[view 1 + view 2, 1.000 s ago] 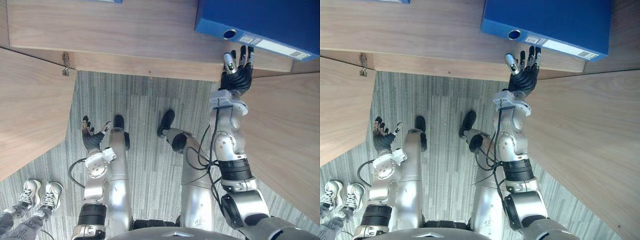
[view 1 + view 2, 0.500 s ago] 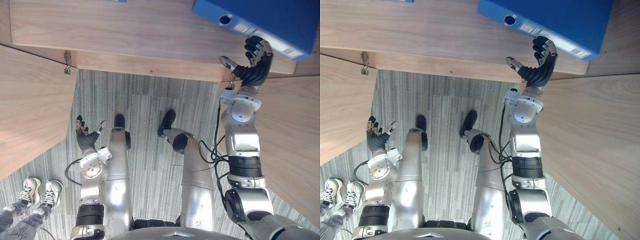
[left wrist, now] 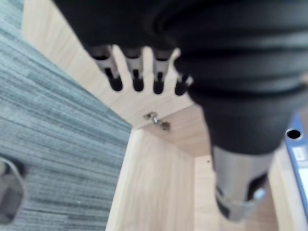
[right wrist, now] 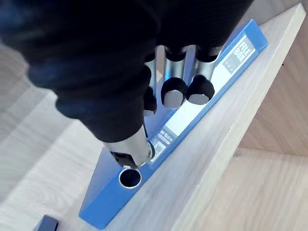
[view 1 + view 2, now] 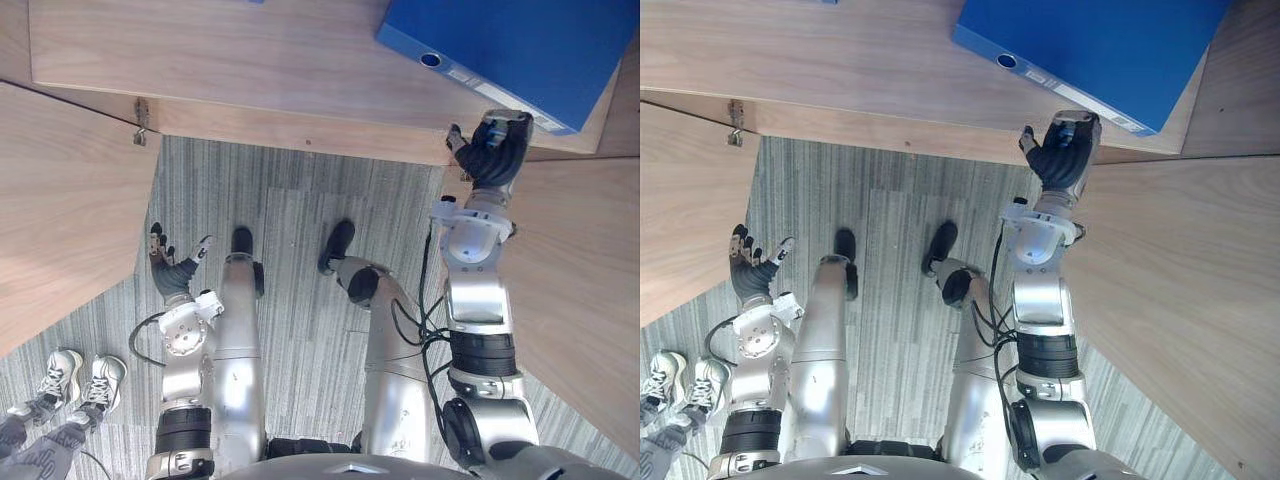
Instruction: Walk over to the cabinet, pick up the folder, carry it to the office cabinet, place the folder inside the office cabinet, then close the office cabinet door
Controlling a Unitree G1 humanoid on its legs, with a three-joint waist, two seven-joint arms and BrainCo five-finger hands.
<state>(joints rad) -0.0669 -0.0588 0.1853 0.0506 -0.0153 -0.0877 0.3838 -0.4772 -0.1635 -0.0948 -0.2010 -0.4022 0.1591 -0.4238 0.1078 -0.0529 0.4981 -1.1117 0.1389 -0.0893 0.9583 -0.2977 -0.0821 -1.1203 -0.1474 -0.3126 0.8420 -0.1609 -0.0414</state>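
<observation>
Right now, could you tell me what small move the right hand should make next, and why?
Probably push it slightly deeper: the right hand rests curled fingers on the spine of the blue folder, which lies askew near the front edge of the shelf, where a closing door might catch it.

This looks like an office. The floor is grey carpet [image 5: 290,210] laid in square tiles with fine stripes that turn from one tile to the next, the hard-wearing sort used in workplaces. On it stands a light wood-laminate cabinet [image 5: 300,130] with a flat shelf [image 5: 230,60]. Its left door [image 5: 60,200] and right door [image 5: 580,280] are both swung open, and a small metal hinge [image 5: 141,120] sits at the left corner. On the shelf lies a blue lever-arch folder [image 5: 520,50] with a round finger hole [image 5: 432,60] and a white label [image 4: 192,115] on its spine. A person's white sneakers [image 5: 80,380] stand on the carpet.
</observation>
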